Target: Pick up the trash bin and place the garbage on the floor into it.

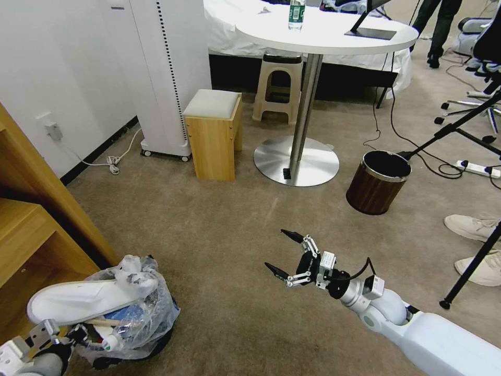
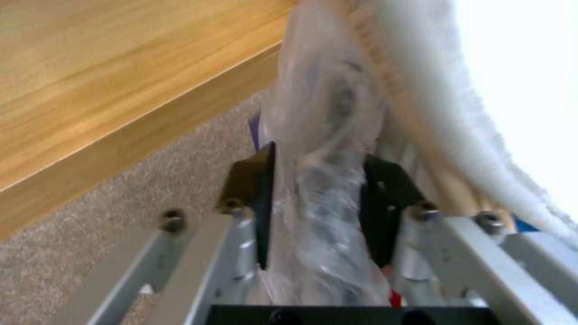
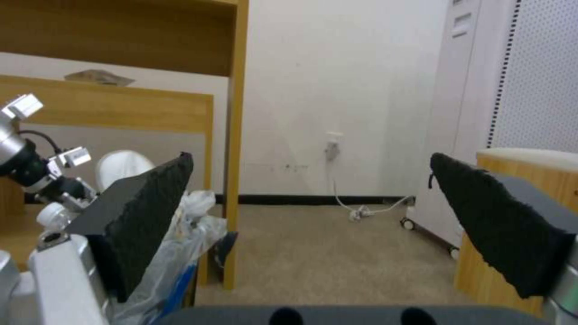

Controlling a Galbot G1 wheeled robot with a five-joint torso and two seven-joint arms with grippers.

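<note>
A: Report the floor (image 1: 224, 235) and the large fixtures on it.
B: The beige carpet spans the head view. A round white table (image 1: 326, 31) stands at 12 o'clock on a metal pedestal. A wooden stool (image 1: 213, 133) sits at 11 o'clock, and a brown wood-look bin (image 1: 377, 183) at 3 o'clock. Wooden shelving (image 1: 31, 219) occupies 9 o'clock.

A: Locate the trash bin (image 1: 133, 318).
B: It sits at 7 o'clock, just beside the shelving, lined with a crinkled plastic bag (image 2: 325, 198). A white slipper (image 1: 86, 300) lies across its top, with other litter under it.

A: State of the left gripper (image 2: 319, 207)?
B: Opening around the bag-covered rim of the trash bin; in the left wrist view its two black fingers (image 2: 385, 198) flank the plastic on either side.

A: And the right gripper (image 1: 284, 256)?
B: Released. It hovers above bare carpet at 5 o'clock, well apart from the bin. In the right wrist view its black pads (image 3: 144, 216) stand wide, nothing between them.
</note>
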